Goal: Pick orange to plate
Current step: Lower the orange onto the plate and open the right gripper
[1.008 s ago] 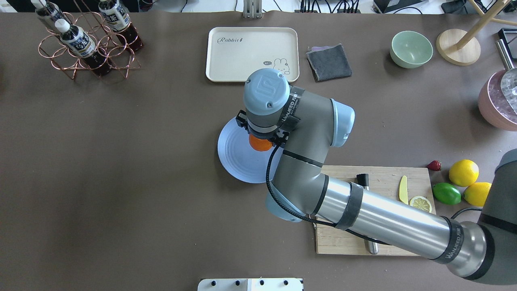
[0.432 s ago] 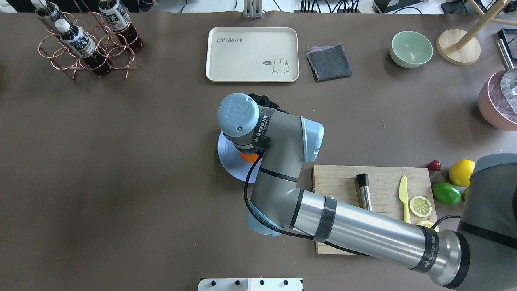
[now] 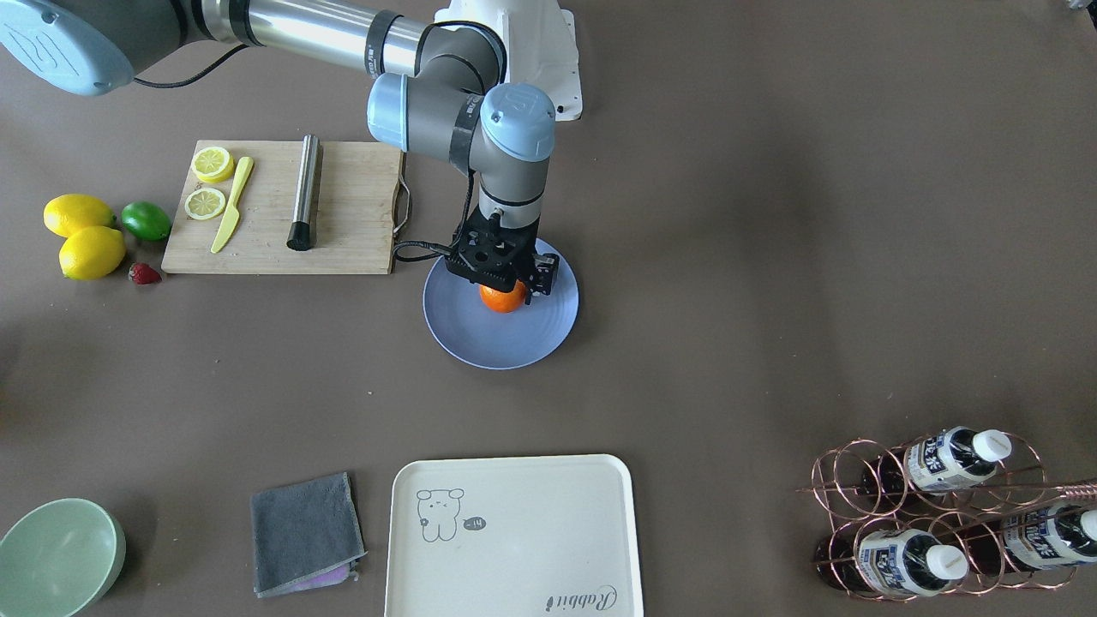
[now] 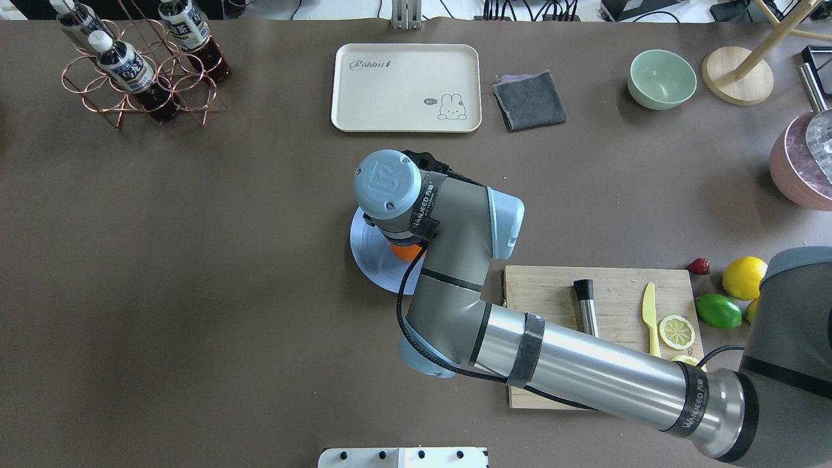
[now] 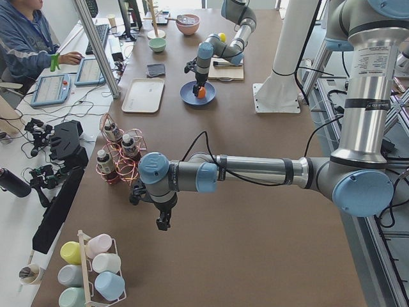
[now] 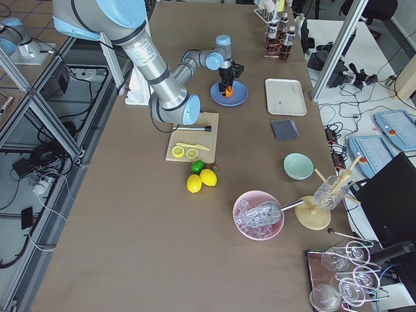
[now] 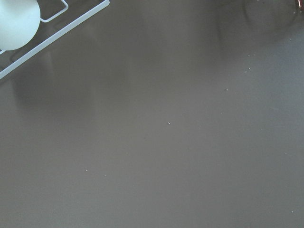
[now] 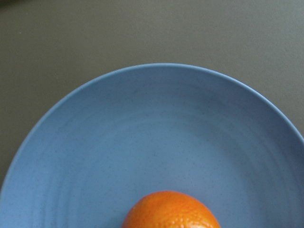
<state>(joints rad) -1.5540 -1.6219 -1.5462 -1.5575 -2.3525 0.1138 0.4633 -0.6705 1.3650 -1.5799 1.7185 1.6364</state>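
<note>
The orange [image 3: 503,297] sits low over the pale blue plate [image 3: 506,343], near the plate's robot-side half. My right gripper [image 3: 503,283] comes straight down on it and is opening around the orange; its black body hides the fingertips. From overhead only a sliver of the orange [image 4: 403,251] shows under the wrist, with the plate [image 4: 367,250] sticking out to the left. The right wrist view shows the orange [image 8: 171,211] at the bottom edge over the plate [image 8: 156,133]. My left gripper [image 5: 162,224] hangs over bare table far off near the bottle rack; I cannot tell its state.
A wooden cutting board [image 3: 351,240] with lemon slices, a yellow knife and a steel rod lies beside the plate. Two lemons [image 3: 81,231], a lime and a strawberry sit past it. A cream tray [image 3: 514,536], grey cloth [image 3: 304,531], green bowl [image 3: 56,557] and bottle rack [image 3: 934,514] line the far side.
The right arm came toward the robot and went down with the orange over the plate, then shifted very slightly. The orange is being let go onto the plate.
</note>
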